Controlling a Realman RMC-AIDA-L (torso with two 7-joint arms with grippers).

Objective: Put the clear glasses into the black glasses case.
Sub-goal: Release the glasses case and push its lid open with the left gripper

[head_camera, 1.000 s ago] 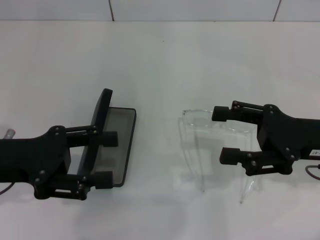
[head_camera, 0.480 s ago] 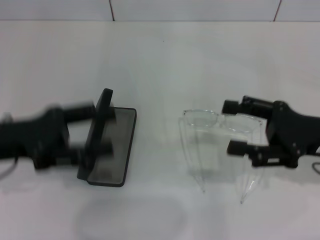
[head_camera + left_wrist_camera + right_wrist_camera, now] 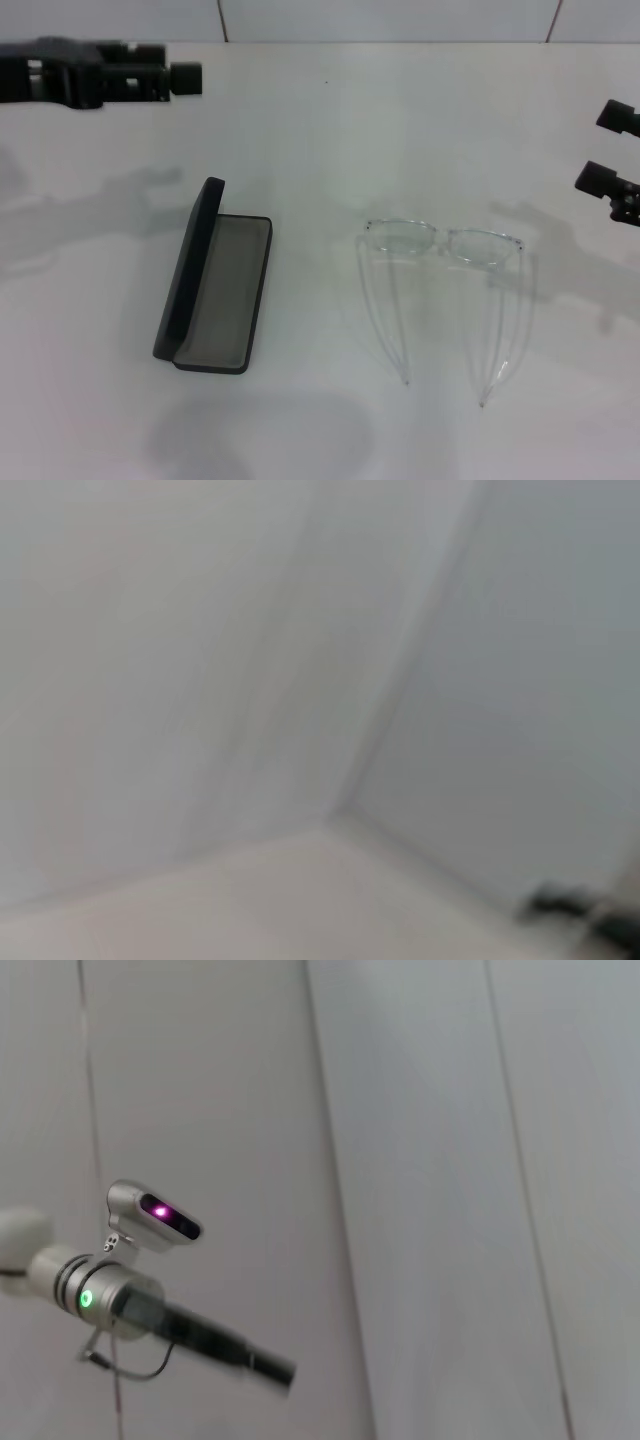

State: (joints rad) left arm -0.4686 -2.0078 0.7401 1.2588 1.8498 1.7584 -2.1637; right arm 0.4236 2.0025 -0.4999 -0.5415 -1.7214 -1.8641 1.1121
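The black glasses case [image 3: 222,300] lies open on the white table, left of centre, its lid standing up along its left side and the grey lining showing. To its right rest the clear glasses [image 3: 440,242], lenses toward the back and both temple arms unfolded toward the front edge. My left gripper [image 3: 180,65] hangs high at the back left, far from the case, open and empty. At the right edge of the head view my right gripper [image 3: 607,147] is lifted away from the glasses, open and holding nothing.
A white tiled wall [image 3: 380,18] closes the table at the back. The right wrist view shows wall panels and the other arm's wrist [image 3: 130,1295] with a green and a purple light. The left wrist view shows blurred white surfaces and a black gripper part at the lower right.
Both arms have pulled back from the table: the left gripper left the case's lid and rose to the back left, the right gripper drew away from the glasses to the right edge.
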